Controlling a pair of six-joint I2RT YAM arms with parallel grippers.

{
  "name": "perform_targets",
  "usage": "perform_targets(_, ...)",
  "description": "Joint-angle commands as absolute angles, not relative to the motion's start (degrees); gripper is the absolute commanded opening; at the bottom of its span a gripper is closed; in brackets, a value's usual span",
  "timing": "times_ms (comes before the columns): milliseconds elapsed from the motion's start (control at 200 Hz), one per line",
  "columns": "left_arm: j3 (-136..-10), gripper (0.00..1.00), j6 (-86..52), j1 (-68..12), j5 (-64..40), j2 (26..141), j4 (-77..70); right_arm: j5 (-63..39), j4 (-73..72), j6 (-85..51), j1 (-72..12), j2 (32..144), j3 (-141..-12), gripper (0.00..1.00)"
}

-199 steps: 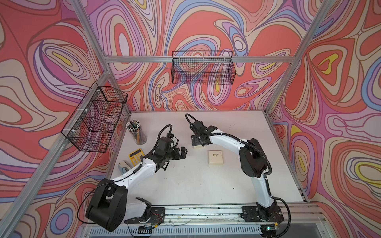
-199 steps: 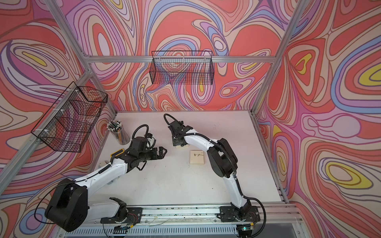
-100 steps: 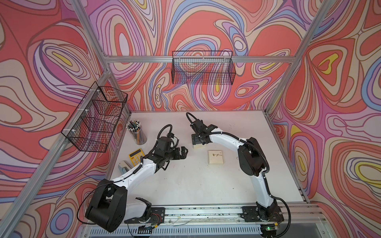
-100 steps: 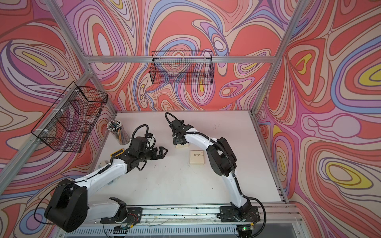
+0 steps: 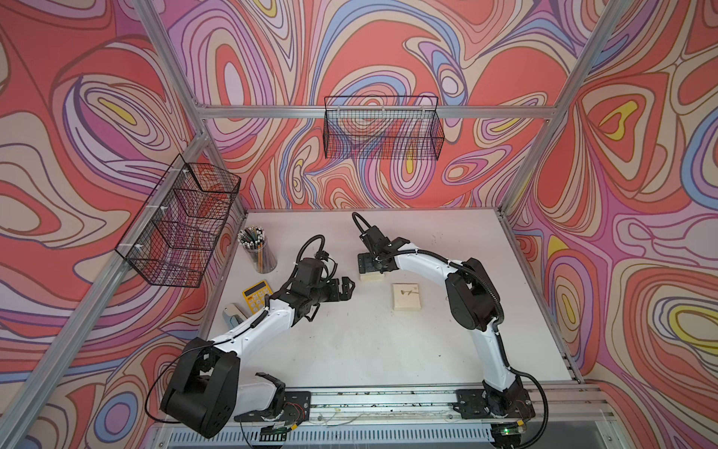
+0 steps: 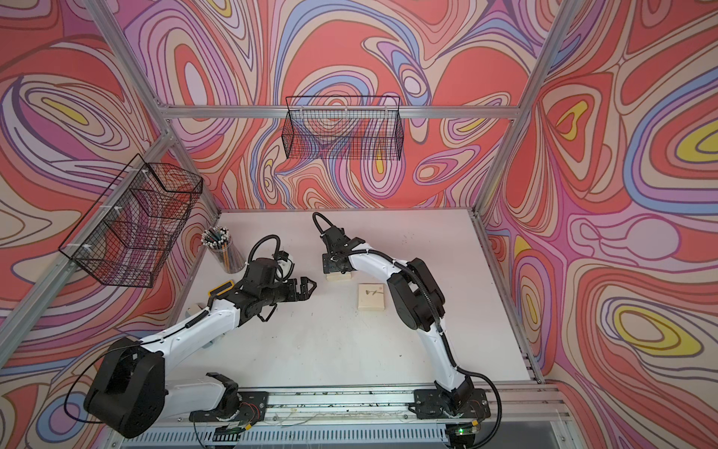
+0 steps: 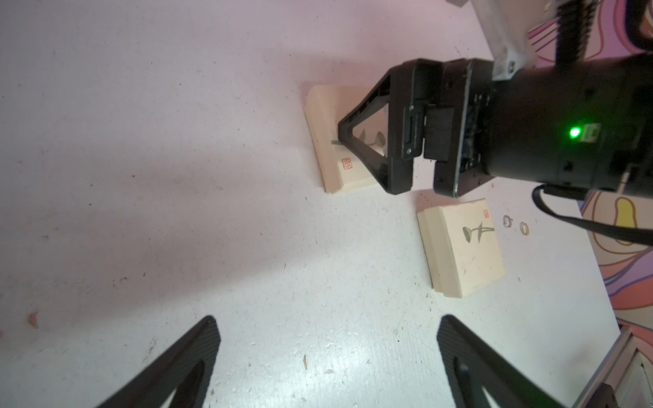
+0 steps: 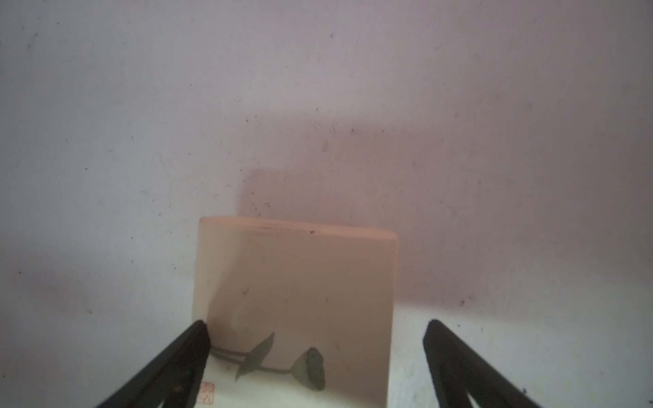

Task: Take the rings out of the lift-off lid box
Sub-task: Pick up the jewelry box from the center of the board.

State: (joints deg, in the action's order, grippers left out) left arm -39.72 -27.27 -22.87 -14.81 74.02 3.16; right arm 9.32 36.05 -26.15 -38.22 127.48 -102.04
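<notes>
Two cream boxes with lotus drawings lie on the white table, both with lids on. My right gripper hangs open just over the far box, which lies between its fingers; one fingertip is at the box's edge. The near box lies apart to the right. Two small metal rings lie on the table beside it, seen in the left wrist view. My left gripper is open over bare table, pointing at the boxes.
A cup of pencils, a yellow calculator and a grey stapler sit along the left edge. Wire baskets hang on the back wall and left wall. The arms' rail runs along the front.
The right arm's elbow has shifted slightly while its gripper stays over the far box. The left arm has not moved.
</notes>
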Motion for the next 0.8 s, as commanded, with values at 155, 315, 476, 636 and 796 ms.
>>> perform_targets(155, -39.88, 1.00, -27.23, -22.71, -15.05, 75.05, 2.53, 8.80, 35.84, -26.59, -38.56, 126.56, -100.05, 0.98)
perform_targets(315, -39.68, 1.00, -27.19, -22.72, -14.05, 74.72, 2.77, 10.84, 36.99, -26.62, -40.64, 126.14, -100.99, 0.98)
perform_targets(476, -38.20, 1.00, -27.41, -22.71, -13.15, 73.40, 2.09, 13.87, 40.92, -29.00, -41.31, 127.87, -102.32, 0.98)
perform_targets(636, -37.88, 1.00, -27.13, -22.69, -13.38, 73.75, 1.46, 13.64, 40.99, -29.73, -41.29, 128.57, -101.70, 0.98)
perform_targets(796, -37.80, 1.00, -27.03, -22.72, -14.04, 74.51, 0.88, 15.69, 41.28, -30.53, -41.24, 128.22, -101.19, 0.98)
